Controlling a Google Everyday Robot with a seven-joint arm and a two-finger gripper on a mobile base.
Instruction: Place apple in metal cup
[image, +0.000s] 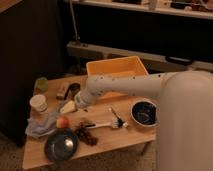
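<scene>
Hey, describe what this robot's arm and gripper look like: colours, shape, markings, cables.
The arm is a thick, smooth, off-white tube with small dark dots near its wrist end, widening into a bulky pale shell at the right. The gripper, over the left part of the table near the apple, is pale and wedge-shaped. No cables show.

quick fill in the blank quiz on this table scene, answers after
1. The apple lies outside the metal cup, next to a dark red bunch of ____.
2. The gripper hangs open close by the apple, holding ____.
3. The bin behind the arm is ____ in colour.

Missing words: grapes; nothing; yellow.
</scene>
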